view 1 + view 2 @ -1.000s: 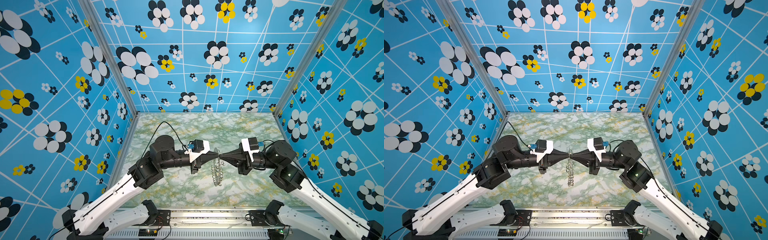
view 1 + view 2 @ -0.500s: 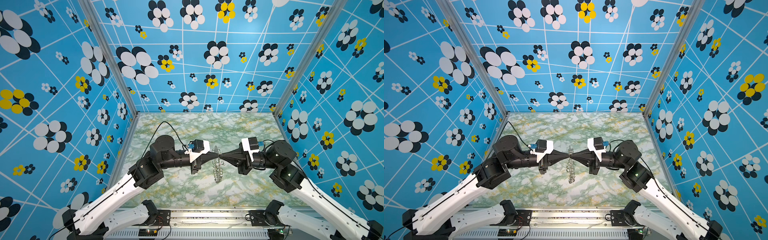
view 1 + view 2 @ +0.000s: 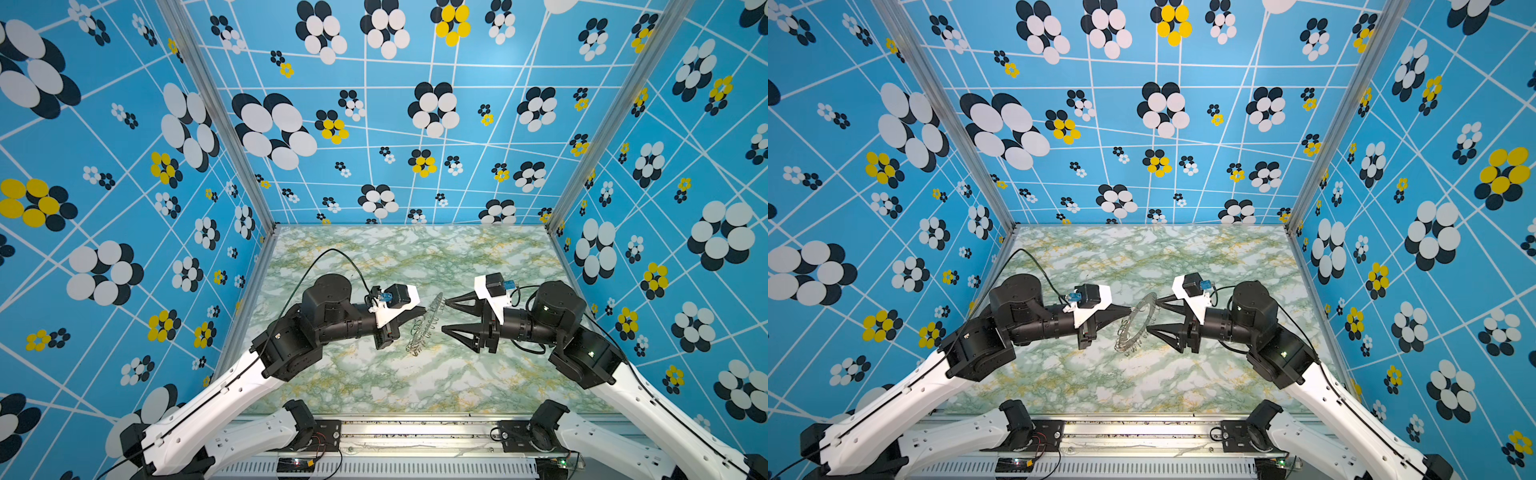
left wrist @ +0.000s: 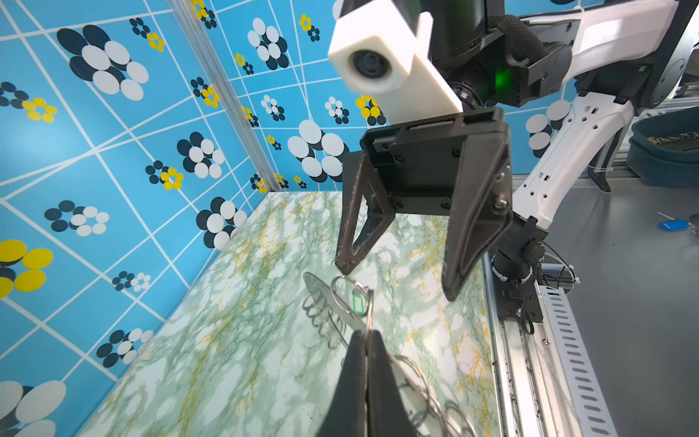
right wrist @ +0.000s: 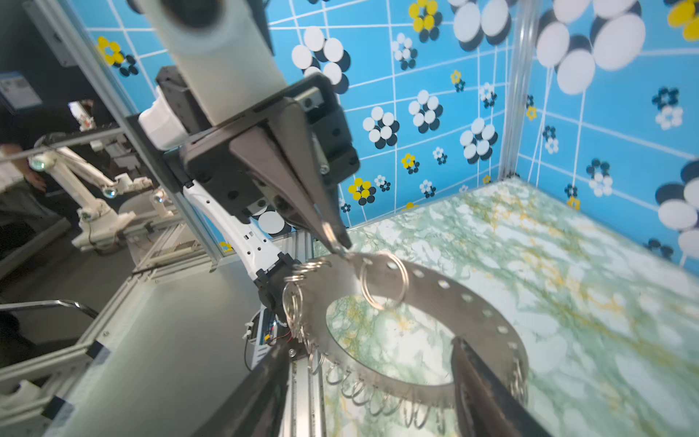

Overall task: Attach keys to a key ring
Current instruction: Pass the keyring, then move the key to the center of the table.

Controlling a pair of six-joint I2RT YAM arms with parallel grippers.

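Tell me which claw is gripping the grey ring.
The left claw: its jaws are pinched shut on the edge of the grey ring, while the right claw stands wide open.

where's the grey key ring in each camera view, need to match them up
In a top view: key ring nearly edge-on, mid-table, between the two arms.
In a top view: a slim tilted oval, same spot.
Left wrist: low centre, just beyond the camera's own fingers.
Right wrist: large, lower centre, hole facing the camera.
Shared landmark: the left gripper, shut on the ring's rim.
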